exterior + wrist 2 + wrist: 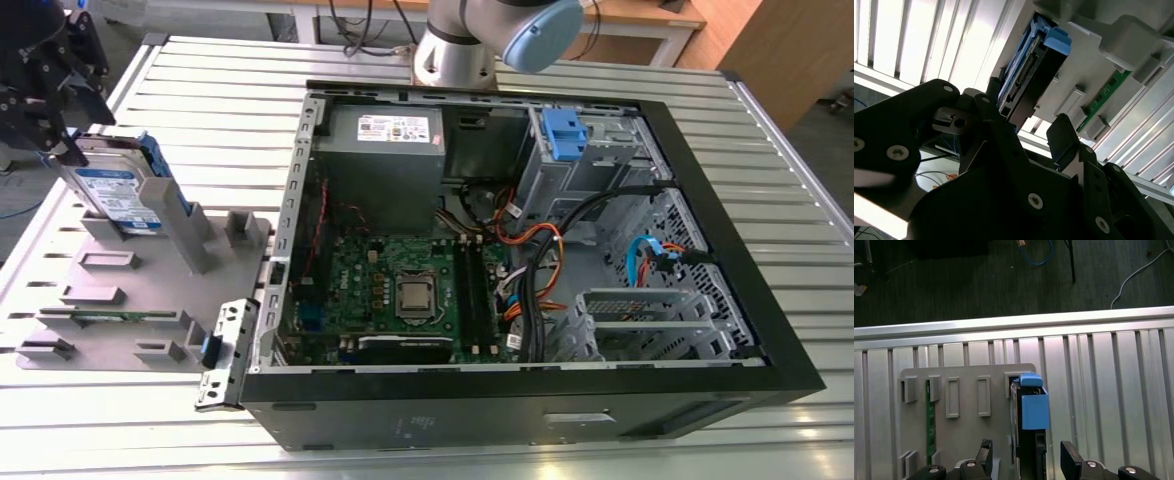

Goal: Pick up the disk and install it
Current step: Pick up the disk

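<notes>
1. We see the pincer [1028, 454] released. Its two black fingers [985, 455] are spread to either side of the disk, with a gap at each side in the first wrist view.
2. The disk [1029, 440] stands on edge in a slot of the grey holder plate [966, 390], clipped in its blue bracket [1034, 407].
3. A green circuit strip [930, 415] sits in another slot of that plate, apart from the disk.
4. In the exterior view the plate lies on the slatted metal table [801, 150] at that view's left, just beside the uncovered computer case [747, 300].
</notes>
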You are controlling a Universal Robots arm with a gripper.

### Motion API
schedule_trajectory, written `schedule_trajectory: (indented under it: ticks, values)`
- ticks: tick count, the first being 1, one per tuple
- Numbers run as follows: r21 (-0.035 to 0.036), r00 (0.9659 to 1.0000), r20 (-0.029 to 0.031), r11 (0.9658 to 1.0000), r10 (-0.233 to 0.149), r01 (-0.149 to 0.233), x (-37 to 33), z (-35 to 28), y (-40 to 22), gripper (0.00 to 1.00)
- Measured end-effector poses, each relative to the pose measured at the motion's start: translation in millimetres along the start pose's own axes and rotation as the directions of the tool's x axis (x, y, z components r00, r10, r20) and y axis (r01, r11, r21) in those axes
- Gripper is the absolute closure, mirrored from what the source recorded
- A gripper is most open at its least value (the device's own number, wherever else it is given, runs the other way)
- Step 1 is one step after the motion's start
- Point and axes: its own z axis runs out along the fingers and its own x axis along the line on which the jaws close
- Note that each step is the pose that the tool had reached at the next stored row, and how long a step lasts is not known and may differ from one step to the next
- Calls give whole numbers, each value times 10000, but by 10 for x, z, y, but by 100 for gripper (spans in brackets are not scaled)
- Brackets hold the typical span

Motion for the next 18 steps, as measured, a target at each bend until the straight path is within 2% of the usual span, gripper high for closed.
schedule_trajectory:
  ticks: [5, 10, 13, 16, 18]
  values:
    - [22, 10000, -27, 10000, 0, 0, 3, 75, -3, 36]
    - [74, 10000, -41, 10000, -1, 2, 5, 156, -2, 36]
    - [97, 10000, -86, 10000, 1, 0, 6, 193, 0, 36]
    - [117, 9999, -144, 9999, 2, 0, 6, 209, 2, 36]
    - [119, 9999, -158, 9999, 1, 1, 7, 209, 2, 36]
